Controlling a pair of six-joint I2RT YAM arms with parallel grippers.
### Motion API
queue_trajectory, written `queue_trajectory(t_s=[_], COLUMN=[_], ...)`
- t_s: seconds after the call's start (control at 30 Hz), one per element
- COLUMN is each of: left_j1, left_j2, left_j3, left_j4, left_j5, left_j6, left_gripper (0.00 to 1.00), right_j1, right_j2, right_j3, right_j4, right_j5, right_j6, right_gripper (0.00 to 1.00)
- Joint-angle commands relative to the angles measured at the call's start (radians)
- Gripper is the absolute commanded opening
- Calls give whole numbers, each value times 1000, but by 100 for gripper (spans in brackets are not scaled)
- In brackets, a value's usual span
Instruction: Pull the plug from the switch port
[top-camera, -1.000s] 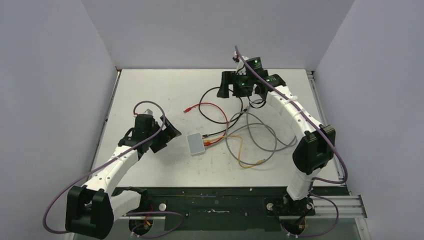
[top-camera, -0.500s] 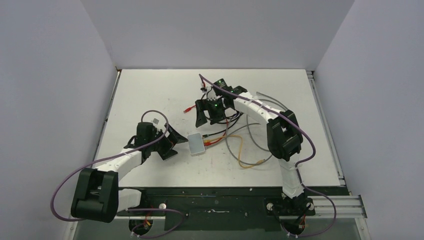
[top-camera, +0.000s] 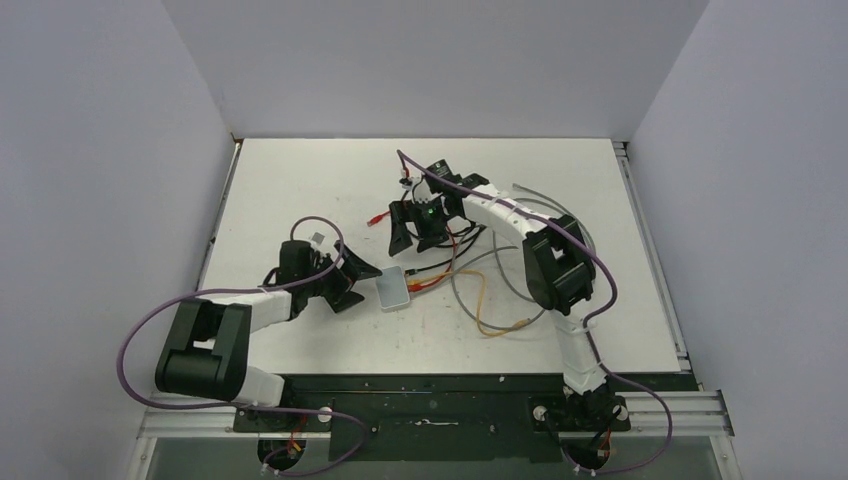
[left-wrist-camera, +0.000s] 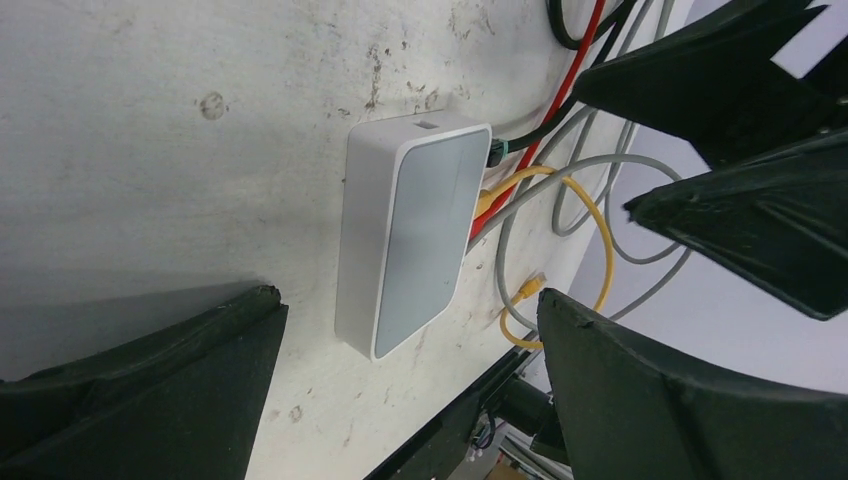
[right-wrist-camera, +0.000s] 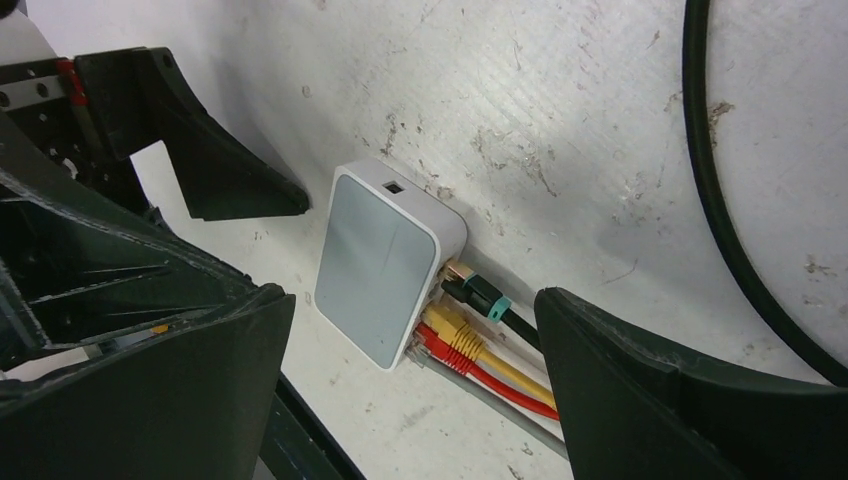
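1. Top external view: on the desk (top-camera: 300, 180) the switch box (top-camera: 392, 288) lies flat between the two arms; the left gripper (top-camera: 362, 282) is just beside its plain left side, while the right gripper (top-camera: 420, 238) hangs near it but farther back on the desk, so the left one is the nearer to the box.
2. Both grippers are spread wide and pinch nothing; in each wrist view the box shows in the gap between that gripper's fingers, untouched.
3. The box's long axis runs roughly near-to-far, slightly tilted; all the cables leave from its right side, the one turned away from the left gripper and toward the right arm.
4. Right wrist view: a black plug (right-wrist-camera: 480, 295), a yellow plug (right-wrist-camera: 450, 325) and a red plug (right-wrist-camera: 445, 350) sit side by side in that edge; their bodies point straight out from it, rightward across the desk; which socket the task means cannot be told.
5. Judgement: the pull should run along the plug's own axis, away from the box to the right; the right gripper looks better placed for the plug, the left for bracing the box; the plugs sit close together, so a neighbour could be caught.
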Motion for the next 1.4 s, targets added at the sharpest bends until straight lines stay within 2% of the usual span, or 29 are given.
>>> queue_trajectory(t_s=[0.0, 0.17, 0.2, 0.37, 0.7, 0.8, 1.1, 1.37], left_j1=[-2, -22, -26, -59, -66, -63, -63, -64], left_j2=[42, 74, 89, 138, 203, 209, 204, 139], left_j3=[37, 42, 43, 65, 85, 89, 89, 115], left_j4=[66, 92, 101, 115, 136, 138, 177, 225], left_j5=[0, -8, -6, -6, -3, 0, 26, 48], left_j6=[-3, -16, -20, -34, -61, -67, -97, -166], left_gripper=[100, 100, 95, 87, 80, 73, 73, 73], right_j1=[-3, -3, -3, -2, -3, -3, -4, -6], right_j2=[19, 41, 47, 70, 79, 87, 101, 86], right_j3=[-14, -30, -31, -36, -107, -123, -174, -197], right_j4=[37, 43, 42, 34, 36, 47, 124, 172], right_j5=[-67, -81, -83, -115, -140, -162, -231, -273], right_j6=[-19, -20, -19, -20, -27, -26, 26, 57], right_gripper=[96, 98, 98, 93, 88, 86, 80, 67])
